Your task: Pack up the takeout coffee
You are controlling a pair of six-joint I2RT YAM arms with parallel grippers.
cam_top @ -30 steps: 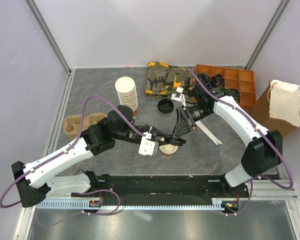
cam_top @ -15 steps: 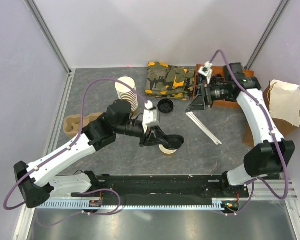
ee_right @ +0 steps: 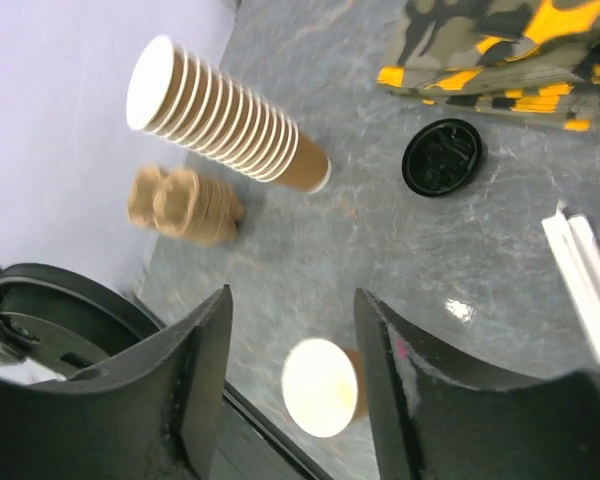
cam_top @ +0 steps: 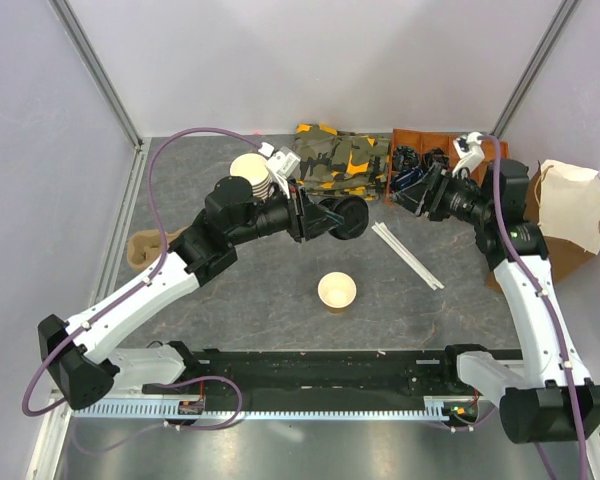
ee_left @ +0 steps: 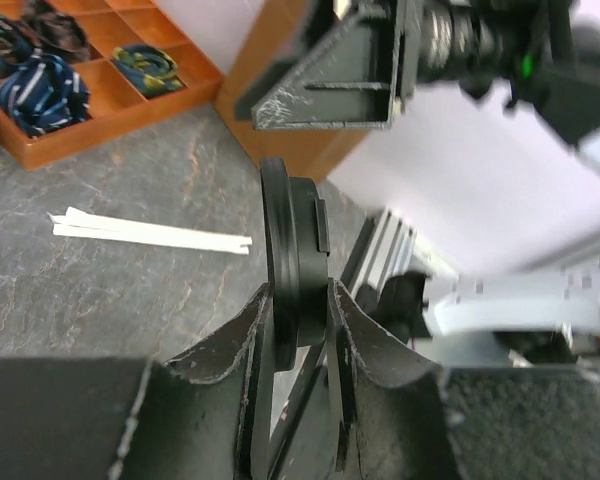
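The lidless cup (cam_top: 337, 291) stands upright on the near surface (cam_top: 430, 310). Beyond it, the left hand (ee_left: 300, 300) pinches a black lid (ee_left: 288, 225) edgewise. It is best turned flat, centred over the rim and pressed evenly. Farthest, the right hand (ee_right: 292, 300) gapes, empty.

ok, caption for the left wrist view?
Left gripper pinches a black lid edge-on above the grey table; white sticks and orange tray behind.

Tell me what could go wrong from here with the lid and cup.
The left gripper pinches the black lid only by its rim, on edge; it might twist or slip. The cup stands lidless and unbraced, the right gripper open and far off, so pressing the lid down could tip it.
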